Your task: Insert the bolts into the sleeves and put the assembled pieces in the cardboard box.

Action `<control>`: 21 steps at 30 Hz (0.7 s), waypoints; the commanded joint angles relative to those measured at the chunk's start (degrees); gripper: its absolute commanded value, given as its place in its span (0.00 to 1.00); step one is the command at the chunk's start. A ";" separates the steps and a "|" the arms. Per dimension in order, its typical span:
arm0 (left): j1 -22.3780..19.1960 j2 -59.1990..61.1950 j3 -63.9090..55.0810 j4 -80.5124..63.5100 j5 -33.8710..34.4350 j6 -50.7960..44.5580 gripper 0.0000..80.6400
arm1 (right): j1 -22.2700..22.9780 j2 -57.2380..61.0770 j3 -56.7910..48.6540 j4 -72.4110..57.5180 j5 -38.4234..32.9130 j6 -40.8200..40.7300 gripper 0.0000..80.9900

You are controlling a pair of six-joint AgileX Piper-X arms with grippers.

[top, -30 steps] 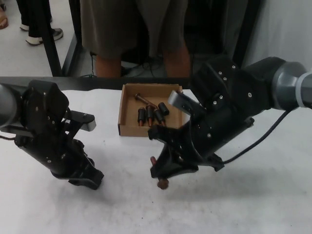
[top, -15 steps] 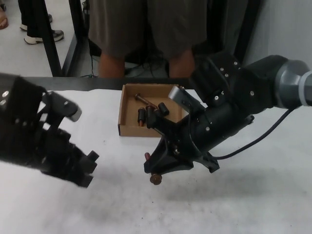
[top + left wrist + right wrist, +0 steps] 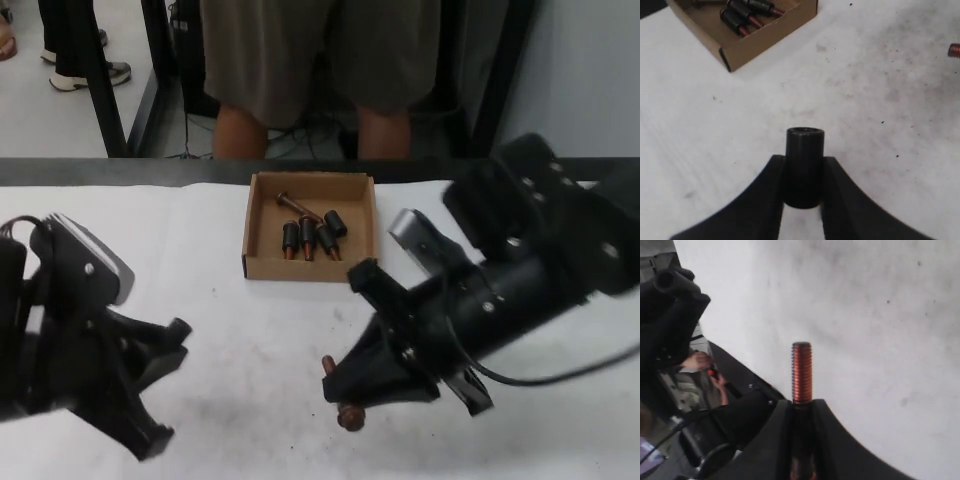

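My left gripper (image 3: 804, 165) is shut on a short black sleeve (image 3: 804, 150), its open bore pointing away over the white bench. In the high view this gripper (image 3: 160, 350) hangs at the near left. My right gripper (image 3: 802, 407) is shut on a copper bolt (image 3: 801, 371), threaded end sticking out past the fingers. In the high view the bolt (image 3: 340, 395) is held low over the bench, near centre, by the right gripper (image 3: 345, 385). The cardboard box (image 3: 310, 268) at the back centre holds several black sleeves with bolts (image 3: 305, 238).
The bench is covered in white cloth (image 3: 250, 330) with grey smudges. A black rail (image 3: 150, 170) runs along the far edge behind the box. In the left wrist view the box (image 3: 765, 42) lies ahead, and the bolt's tip (image 3: 955, 50) shows at the edge.
The left arm has risen and shifted slightly to the left. The right arm has moved nearer and to the right, carrying the bolt with it.
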 commanded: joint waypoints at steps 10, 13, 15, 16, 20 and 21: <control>-10.78 -2.75 3.80 -7.19 -2.50 1.48 0.01 | 0.13 -8.64 10.57 -29.79 -7.10 27.55 0.00; -11.05 -2.75 3.80 -7.25 -2.55 1.48 0.01 | 0.13 -8.64 10.60 -29.73 -7.26 27.78 0.00; -11.05 -2.75 3.80 -7.25 -2.55 1.48 0.01 | 0.13 -8.64 10.60 -29.74 -6.87 27.78 0.00; -11.05 -2.75 3.80 -7.25 -2.55 1.48 0.01 | 0.13 -8.64 10.60 -29.74 -6.60 27.57 0.00; -11.05 -2.75 3.80 -7.25 -2.55 1.48 0.01 | 0.13 -8.64 10.60 -29.74 -6.12 26.55 0.09; -11.05 -2.75 3.80 -7.25 -2.55 1.48 0.01 | 0.13 -8.64 10.64 -29.74 -6.12 26.52 0.15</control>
